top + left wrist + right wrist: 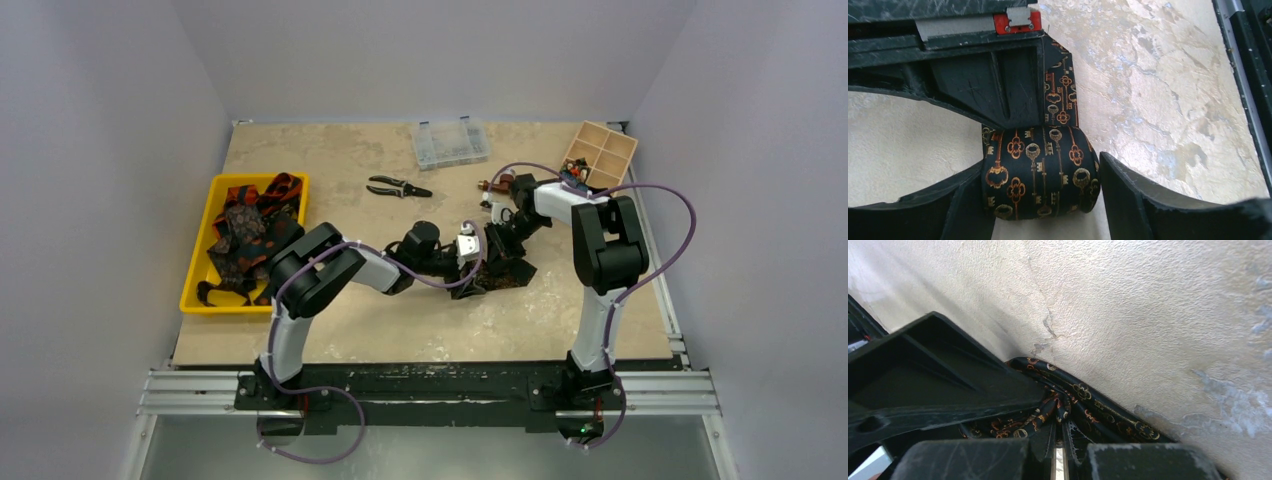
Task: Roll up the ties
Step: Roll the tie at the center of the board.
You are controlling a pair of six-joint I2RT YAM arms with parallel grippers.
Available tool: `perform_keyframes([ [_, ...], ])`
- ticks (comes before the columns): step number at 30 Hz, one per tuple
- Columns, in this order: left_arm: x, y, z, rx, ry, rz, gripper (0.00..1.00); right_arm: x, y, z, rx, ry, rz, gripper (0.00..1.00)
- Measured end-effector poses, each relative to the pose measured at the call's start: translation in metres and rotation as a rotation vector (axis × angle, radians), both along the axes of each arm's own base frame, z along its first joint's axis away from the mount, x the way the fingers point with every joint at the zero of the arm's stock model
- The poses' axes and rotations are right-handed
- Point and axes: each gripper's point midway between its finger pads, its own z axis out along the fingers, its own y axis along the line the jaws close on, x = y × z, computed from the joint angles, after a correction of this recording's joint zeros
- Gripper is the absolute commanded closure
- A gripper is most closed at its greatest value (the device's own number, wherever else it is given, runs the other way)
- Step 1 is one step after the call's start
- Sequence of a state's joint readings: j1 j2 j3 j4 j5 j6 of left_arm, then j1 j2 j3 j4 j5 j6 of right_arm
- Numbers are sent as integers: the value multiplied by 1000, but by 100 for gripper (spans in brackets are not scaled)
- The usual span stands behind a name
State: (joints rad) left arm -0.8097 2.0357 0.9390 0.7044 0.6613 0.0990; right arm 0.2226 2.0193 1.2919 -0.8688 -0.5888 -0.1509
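A black tie with orange and gold keys [1040, 172] lies mid-table, partly rolled. In the left wrist view its roll sits between my left gripper's [1040, 205] fingers [1128, 195], which touch both of its sides. The flat tail runs away under the right gripper's black body [998, 85]. In the right wrist view my right gripper [1060, 435] is nearly shut, pinching bunched folds of the same tie [1083, 400]. In the top view both grippers meet over the tie [495, 275], the left [478, 268] and the right [507, 245]. Several more ties [250, 225] lie heaped in a yellow tray [225, 308].
Black-handled pliers [398, 187] lie behind the grippers. A clear plastic box [451, 142] stands at the back middle and a wooden compartment box [600, 155] at the back right. A metal rail runs along the table's right edge [665, 290].
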Motion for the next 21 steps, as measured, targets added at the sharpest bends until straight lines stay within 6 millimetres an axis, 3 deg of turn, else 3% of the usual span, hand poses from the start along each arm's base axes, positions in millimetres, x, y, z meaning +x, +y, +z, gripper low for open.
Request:
perform_keyframes([
  [5, 9, -7, -9, 3, -19, 39, 69, 0, 0, 1, 0, 3, 0, 100],
  [6, 11, -6, -10, 8, -29, 47, 77, 0, 0, 1, 1, 2, 1, 95],
  [9, 12, -6, -12, 32, -67, 53, 89, 1, 0, 3, 7, -2, 10, 68],
  [11, 12, -4, -12, 59, -94, 55, 91, 2, -2, 6, 16, 0, 7, 57],
  [15, 11, 7, -13, 132, -133, 65, 92, 9, -13, 14, 44, -7, -17, 52],
  [21, 9, 15, -15, 210, -154, 51, 87, 24, -31, 30, 103, -52, -48, 36],
])
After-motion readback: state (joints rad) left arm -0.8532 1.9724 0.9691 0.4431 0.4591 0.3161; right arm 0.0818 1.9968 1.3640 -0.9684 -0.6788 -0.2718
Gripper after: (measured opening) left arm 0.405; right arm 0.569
